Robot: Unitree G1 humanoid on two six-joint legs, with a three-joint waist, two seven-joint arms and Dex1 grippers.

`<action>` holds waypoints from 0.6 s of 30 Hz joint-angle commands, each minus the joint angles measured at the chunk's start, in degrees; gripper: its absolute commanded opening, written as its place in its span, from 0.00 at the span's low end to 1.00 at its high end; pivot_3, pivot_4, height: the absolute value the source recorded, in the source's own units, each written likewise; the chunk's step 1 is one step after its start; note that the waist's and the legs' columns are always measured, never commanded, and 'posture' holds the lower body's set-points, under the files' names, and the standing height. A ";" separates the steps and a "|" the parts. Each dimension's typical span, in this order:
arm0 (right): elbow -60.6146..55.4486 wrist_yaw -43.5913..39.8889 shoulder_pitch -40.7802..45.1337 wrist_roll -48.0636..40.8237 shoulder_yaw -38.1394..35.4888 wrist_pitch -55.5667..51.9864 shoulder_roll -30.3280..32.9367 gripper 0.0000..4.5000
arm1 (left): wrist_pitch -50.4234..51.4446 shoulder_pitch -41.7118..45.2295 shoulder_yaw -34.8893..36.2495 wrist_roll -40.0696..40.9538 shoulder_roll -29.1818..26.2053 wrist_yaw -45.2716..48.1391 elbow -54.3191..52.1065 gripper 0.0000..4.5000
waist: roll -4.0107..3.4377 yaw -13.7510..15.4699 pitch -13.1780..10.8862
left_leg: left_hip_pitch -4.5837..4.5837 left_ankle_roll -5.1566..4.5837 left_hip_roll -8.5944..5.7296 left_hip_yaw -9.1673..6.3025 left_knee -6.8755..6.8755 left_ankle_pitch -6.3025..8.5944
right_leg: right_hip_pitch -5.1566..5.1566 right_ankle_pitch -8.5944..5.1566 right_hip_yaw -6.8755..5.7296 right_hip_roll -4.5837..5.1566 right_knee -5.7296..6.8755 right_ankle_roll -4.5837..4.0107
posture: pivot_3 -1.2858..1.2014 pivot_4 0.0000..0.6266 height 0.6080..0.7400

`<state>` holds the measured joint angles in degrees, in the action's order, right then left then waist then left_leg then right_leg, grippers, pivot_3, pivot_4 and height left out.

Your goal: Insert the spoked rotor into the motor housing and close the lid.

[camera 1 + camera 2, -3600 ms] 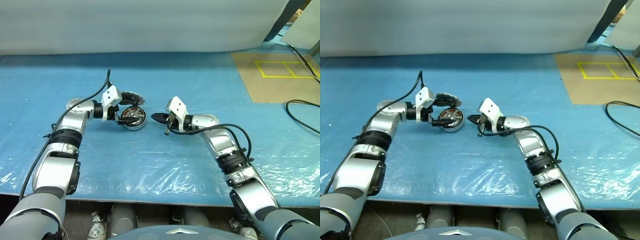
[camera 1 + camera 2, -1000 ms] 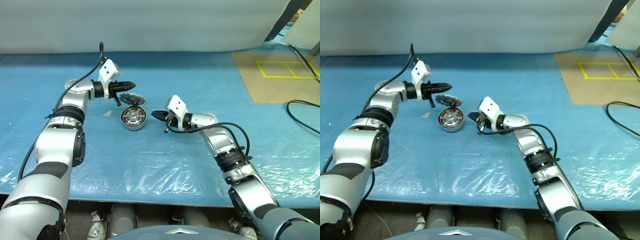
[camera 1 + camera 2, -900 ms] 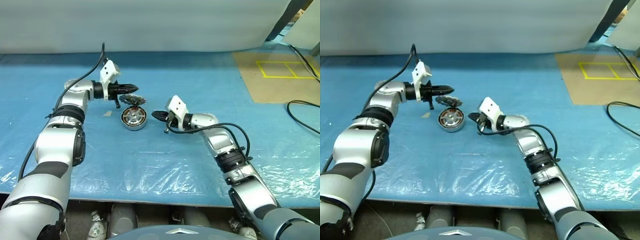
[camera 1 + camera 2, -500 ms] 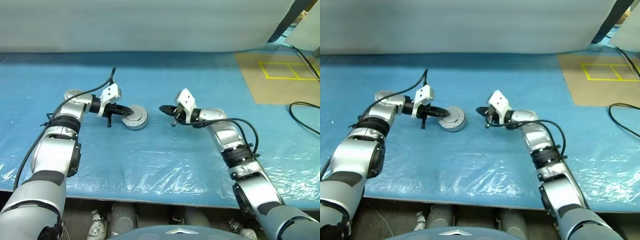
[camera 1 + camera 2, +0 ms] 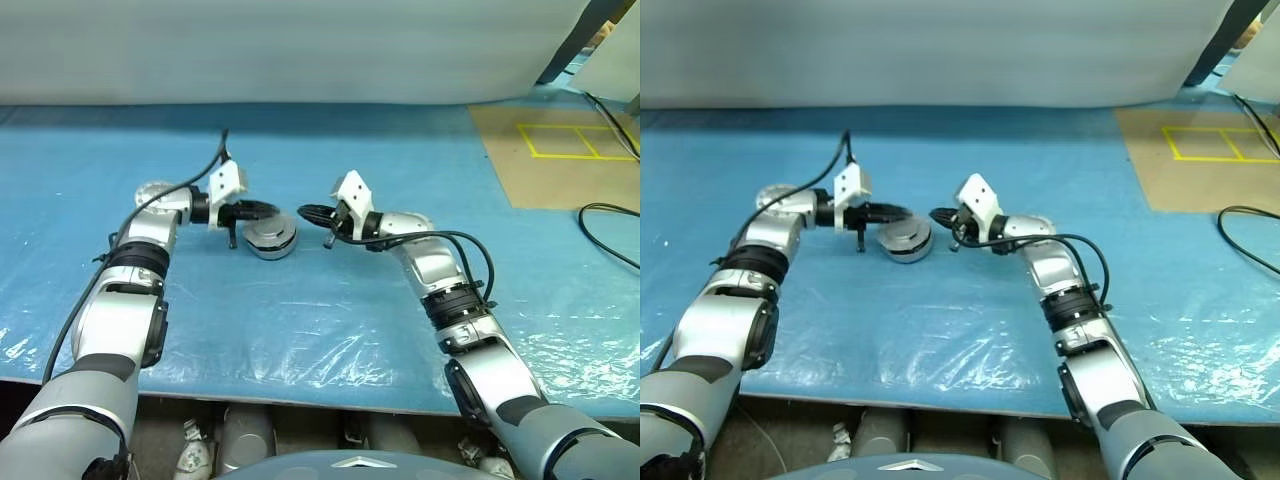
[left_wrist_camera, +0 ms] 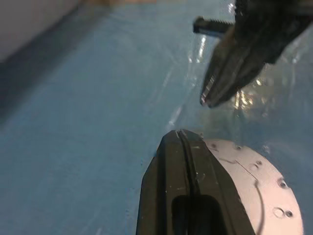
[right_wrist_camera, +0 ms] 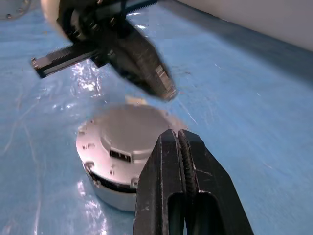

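On the blue mat: a plastic-covered blue sheet [image 5: 320,330] is spreading across the work surface, catching glare near its front edge.
Motor housing: the motor housing [image 5: 906,241] is sitting on the sheet between the two grippers, a short silver-grey puck with a darker band around its lower side, seen close in the right wrist view [image 7: 115,171].
Lid: the lid [image 7: 128,133] is lying on top of the housing with its smooth light grey face up, covering the inside; small holes are dotting its rim and a small dark slot is showing near the middle.
Spoked rotor: it cannot be made out, since the lid is covering the housing.
Left gripper: the left gripper [image 5: 272,210] is hovering just above the far left edge of the lid, its black fingers [image 6: 186,161] pressed flat together with nothing between them; whether the tip is touching the lid cannot be told.
Right gripper: the right gripper [image 5: 303,211] is pointing at the housing from the right, just beside its upper right edge, fingers [image 7: 182,166] clamped together and empty.
Gap: the two tips are facing each other over the puck, close but apart.
Background: a pale grey backdrop [image 5: 300,50] is standing behind the sheet, a brown floor patch with yellow tape [image 5: 565,140] is lying far right, and a black cable [image 5: 605,232] is curling beside it.
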<state>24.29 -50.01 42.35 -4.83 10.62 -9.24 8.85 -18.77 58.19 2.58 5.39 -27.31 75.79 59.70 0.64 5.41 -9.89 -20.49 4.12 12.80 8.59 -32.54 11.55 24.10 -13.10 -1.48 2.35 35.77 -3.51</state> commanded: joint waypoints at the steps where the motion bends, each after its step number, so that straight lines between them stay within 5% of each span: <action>1: 1.82 -0.37 2.38 -0.52 0.92 1.61 -2.03 0.00 | -0.20 4.63 4.47 3.55 -2.75 -4.35 -2.08 0.01 | 0.00 -0.06 0.00 | 0.00 0.00 -0.01 0.00 0.02 0.00 | 0.00 0.00 0.00 0.00 -0.01 0.00 | 0.52 0.24 1.00; 3: 3.81 -0.08 3.29 -0.06 1.21 2.43 -3.26 0.00 | -0.46 5.72 5.13 3.59 -4.41 -5.70 -2.16 0.01 | 0.00 -0.24 0.00 | -0.05 0.01 -0.01 0.00 0.02 0.00 | 0.05 0.00 0.00 0.00 -0.03 0.00 | 0.52 0.24 1.00; 6: 6.54 0.37 4.73 0.30 1.53 3.52 -4.92 0.13 | -0.54 5.09 5.69 3.48 -7.14 -6.86 -3.09 0.00 | -0.03 -0.49 -0.02 | -0.06 0.01 -0.01 0.01 0.11 0.00 | 0.11 0.00 0.00 -0.01 -0.06 0.00 | 0.52 0.24 1.00; 18: 14.68 2.33 8.22 4.34 3.89 6.17 -8.34 0.99 | 9.50 -20.78 14.15 12.76 -18.17 -7.89 -28.90 0.00 | -0.07 -1.68 -0.04 | -0.23 0.05 0.07 0.04 0.12 0.02 | 0.27 -0.01 -0.07 -0.01 -0.06 -0.01 | 0.52 0.24 1.00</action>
<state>39.77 -47.49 49.15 -0.60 14.03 -4.18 1.40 -11.00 39.56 13.84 15.36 -43.46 68.16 36.94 0.57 3.73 -9.93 -20.73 4.17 12.90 8.63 -32.44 11.57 24.38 -13.11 -1.56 2.34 35.73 -3.52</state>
